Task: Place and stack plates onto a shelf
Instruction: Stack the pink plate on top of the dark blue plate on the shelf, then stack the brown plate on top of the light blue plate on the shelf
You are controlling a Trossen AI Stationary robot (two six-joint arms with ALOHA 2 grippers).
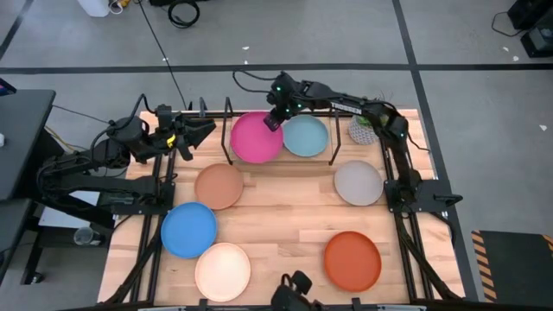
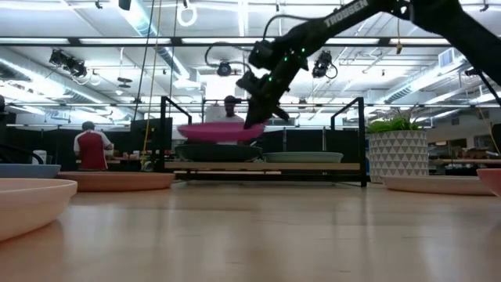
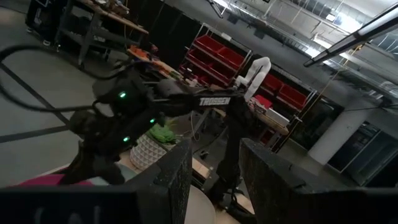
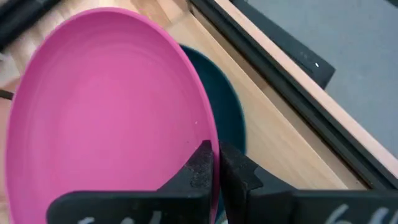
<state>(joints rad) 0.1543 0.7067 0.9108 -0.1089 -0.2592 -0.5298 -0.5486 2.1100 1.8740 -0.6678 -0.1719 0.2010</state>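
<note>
The round magenta plate [image 1: 256, 137] looks rigid, light and smooth-glazed, so it is likely slippery. Its thin raised rim is the only sensible place to pinch it, and a one-sided hold there will let it tip.

The right gripper [image 4: 214, 163] has its jaws closed almost together on that rim, one finger above and one below. In the overhead view the grip sits at about the plate's 2 o'clock edge. From table height the plate [image 2: 221, 130] hangs roughly level, just above the round dark teal plate [image 4: 225, 113] already lying on the low light-wood shelf with its black wire frame [image 1: 226, 114], and not yet resting on it. A round light blue plate [image 1: 305, 136] occupies the shelf's other half, at 3 o'clock of the magenta one.

The left gripper [image 1: 192, 136] waits near the shelf's 9 o'clock end, jaws parted and empty.

Five plates lie on the wooden surface [image 1: 285, 225]: tan [image 1: 219, 186], grey [image 1: 358, 182], bright blue [image 1: 188, 230], cream [image 1: 223, 270] and orange [image 1: 352, 261].
</note>
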